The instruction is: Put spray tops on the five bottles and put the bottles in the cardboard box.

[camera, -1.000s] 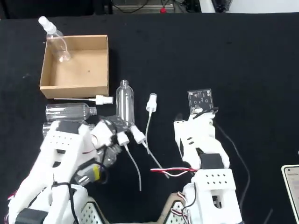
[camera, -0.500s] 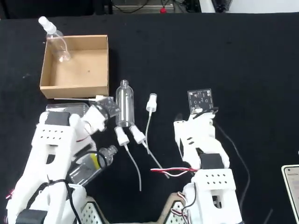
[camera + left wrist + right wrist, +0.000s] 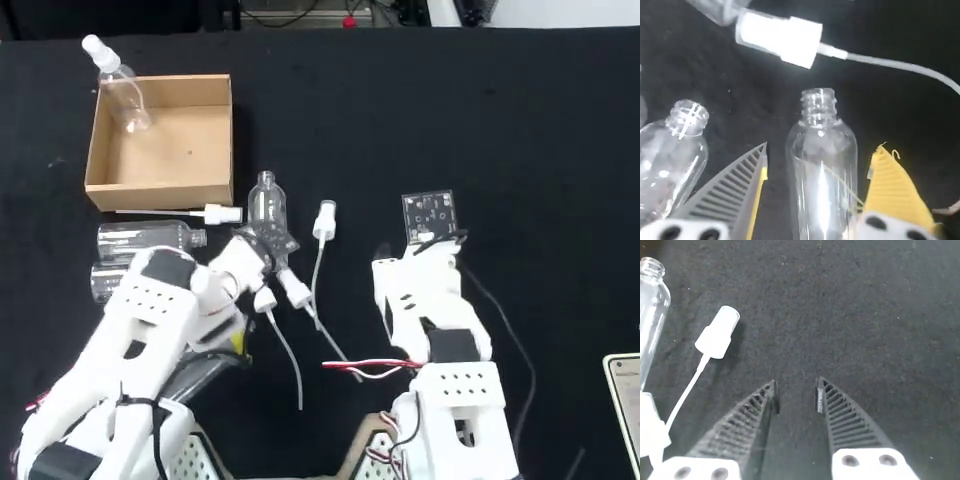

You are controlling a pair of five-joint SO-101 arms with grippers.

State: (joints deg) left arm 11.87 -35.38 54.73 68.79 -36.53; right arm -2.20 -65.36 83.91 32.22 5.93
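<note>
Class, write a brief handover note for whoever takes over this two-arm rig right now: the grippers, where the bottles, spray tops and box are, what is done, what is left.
Left gripper: open, fingers either side of a lying uncapped bottle, not yet closed on it.
Right gripper: open, empty, over the table.
Cardboard box: one capped bottle leans at its far corner.
Three other lying bottles, uncapped, sit near the box; four loose spray tops lie on the table.
Done: one bottle capped and boxed.
Left: cap the other bottles and box them.
</note>
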